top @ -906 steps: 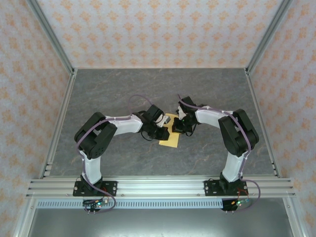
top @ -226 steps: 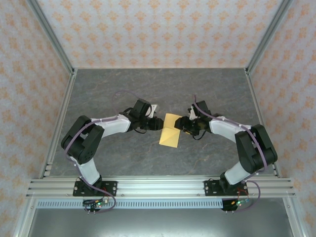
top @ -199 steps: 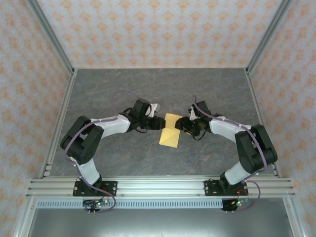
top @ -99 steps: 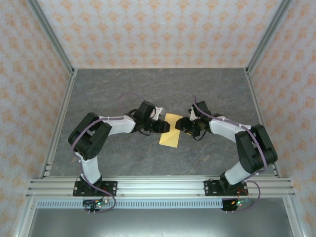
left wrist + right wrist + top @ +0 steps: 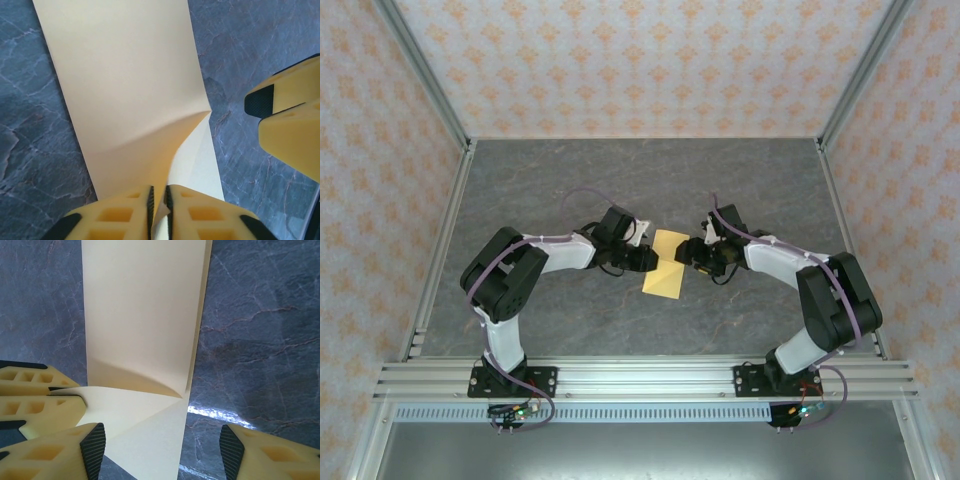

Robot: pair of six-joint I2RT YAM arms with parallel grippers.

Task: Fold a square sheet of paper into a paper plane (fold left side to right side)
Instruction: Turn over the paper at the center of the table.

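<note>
Square sheet of paper [image 5: 665, 270], edge now inside left claw [image 5: 157, 196] (previously open)

Yellow sheet of paper [image 5: 666, 278] lies on grey table [image 5: 760, 190]; left gripper [image 5: 652, 258] at its left edge, right gripper [image 5: 689, 251] opposite.

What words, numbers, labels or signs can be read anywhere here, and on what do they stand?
No readable text.
The folded yellow-orange sheet of paper is blank.
The yellow plastic gripper fingers carry no marking.
The wallpaper bears only an orange ornament pattern, no letters.
The small coloured parts below the arm bases are too small to read.
</note>
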